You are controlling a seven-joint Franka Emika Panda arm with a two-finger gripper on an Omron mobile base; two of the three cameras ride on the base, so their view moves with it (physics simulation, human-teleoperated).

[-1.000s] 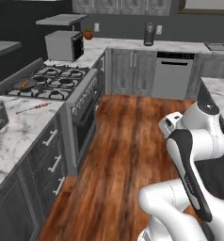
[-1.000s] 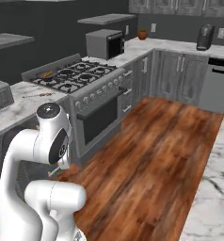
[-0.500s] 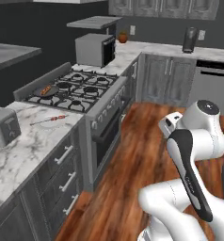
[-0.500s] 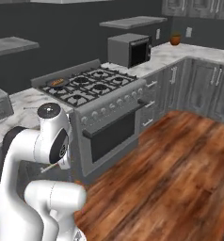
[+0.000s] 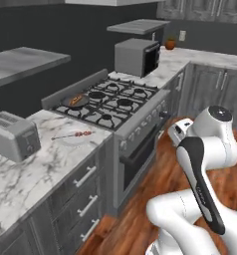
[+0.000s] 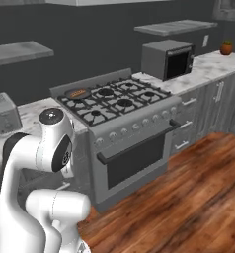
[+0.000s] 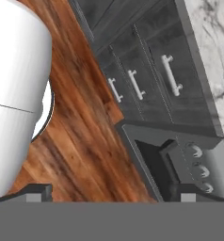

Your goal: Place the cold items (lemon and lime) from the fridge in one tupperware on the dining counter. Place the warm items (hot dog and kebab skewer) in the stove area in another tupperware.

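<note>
Marble counter (image 5: pixel 26 174) left of the stove (image 5: pixel 115 102), grey-veined, carrying a toaster (image 5: pixel 13 138) at its near end and a pale plate (image 5: pixel 73 137) closer to the burners. Kebab skewer (image 5: pixel 73 134) lying flat across that plate, tip pointing toward the toaster. Hot dog (image 5: pixel 76 100) resting in a dark pan (image 5: pixel 74 101) on the rear left burner; seen again from the right base view as a hot dog (image 6: pixel 78 92) in the pan (image 6: pixel 77 93) at the back corner of the stove (image 6: pixel 114 106). Microwave (image 5: pixel 137 56) standing on the counter beyond the stove, door dark, with a small potted plant (image 5: pixel 170 43) farther along near the wall. Oven door (image 6: pixel 134 158) below the knobs, long handle across its top. Dark drawers (image 5: pixel 80 199) with pale handles under the counter. Wooden floor (image 6: pixel 188 197) in reddish planks running in front of the cabinets.

White arm (image 5: pixel 210 149) folded close over its base, elbow high, well apart from counter and stove. Gripper (image 7: pixel 114 195) pointing down at the floor beside the drawers (image 7: pixel 147 80) and the oven corner, finger tips (image 7: pixel 38 192) spread wide at the two sides of the hand view, nothing between them, touching nothing. Three stove knobs (image 7: pixel 201 169) showing at the right edge of the hand view, with a strip of marble counter (image 7: pixel 210 52) above the drawer fronts.
</note>
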